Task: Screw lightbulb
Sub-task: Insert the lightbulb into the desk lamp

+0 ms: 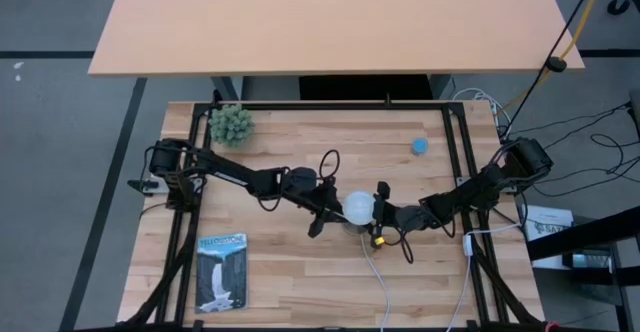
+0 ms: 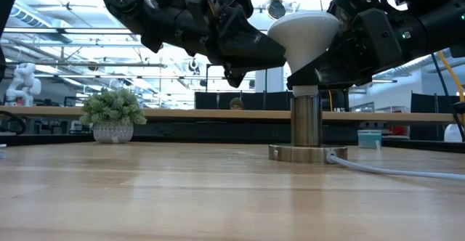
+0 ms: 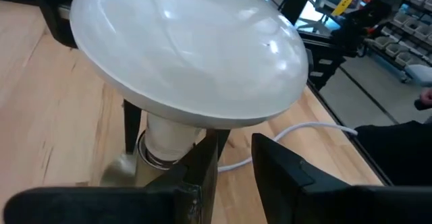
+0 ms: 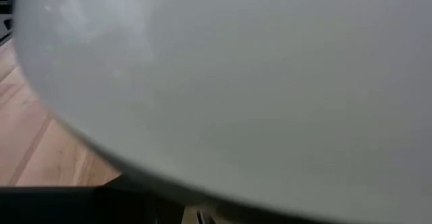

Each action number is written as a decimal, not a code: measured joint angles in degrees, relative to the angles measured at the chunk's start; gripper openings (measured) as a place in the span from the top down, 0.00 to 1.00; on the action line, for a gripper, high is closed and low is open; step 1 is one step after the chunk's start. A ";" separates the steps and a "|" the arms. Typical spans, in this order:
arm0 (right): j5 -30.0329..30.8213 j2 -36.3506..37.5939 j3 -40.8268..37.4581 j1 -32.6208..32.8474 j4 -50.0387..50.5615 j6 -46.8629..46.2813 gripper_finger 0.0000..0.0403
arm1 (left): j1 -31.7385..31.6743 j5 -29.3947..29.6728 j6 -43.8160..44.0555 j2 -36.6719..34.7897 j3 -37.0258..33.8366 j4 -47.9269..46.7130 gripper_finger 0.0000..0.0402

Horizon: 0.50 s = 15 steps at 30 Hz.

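Note:
The white lightbulb point(image 1: 358, 207) stands upright, dome up, its neck in the top of the silvery socket post point(image 2: 306, 121) at mid-table. A white cord point(image 2: 392, 170) runs from the socket's base disc. My right gripper point(image 2: 317, 72) reaches in from the table's right and is part open around the bulb's lower cone. In its wrist view the bulb point(image 4: 236, 82) fills the picture. My left gripper point(image 3: 236, 166) comes from the left, open with a narrow gap. Its fingers stand just under the dome's rim point(image 3: 202, 116), beside the neck, with nothing between them. My right gripper has the lightbulb's narrow lower cone point(image 2: 301, 61), just above the socket, between its two fingers. It comes nearly level from the table's right. The bulb stays upright on the socket post. Of my left gripper, I cannot tell whether a finger point(image 3: 202, 160) touches the bulb's underside.
A small potted plant point(image 1: 231, 124) stands at the far left and a small blue object point(image 1: 420, 146) at the far right. A booklet point(image 1: 221, 270) lies near the front left. The cord point(image 1: 378, 277) trails toward the near edge. Black frame rails point(image 1: 186, 222) line the table's sides.

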<state>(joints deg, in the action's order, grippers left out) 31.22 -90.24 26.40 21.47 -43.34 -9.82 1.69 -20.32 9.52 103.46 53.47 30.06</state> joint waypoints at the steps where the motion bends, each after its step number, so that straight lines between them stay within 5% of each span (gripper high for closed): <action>1: 0.00 0.00 0.01 0.02 0.00 0.00 0.47 | 0.00 0.01 -0.02 0.00 0.00 0.00 0.76; 15: 0.02 0.00 0.01 0.00 -0.01 0.09 0.47 | -1.53 7.61 -1.06 0.00 0.00 -0.61 0.76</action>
<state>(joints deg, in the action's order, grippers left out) 31.24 -90.24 26.41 21.47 -43.35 -9.73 0.16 -12.71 8.46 103.46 53.47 29.45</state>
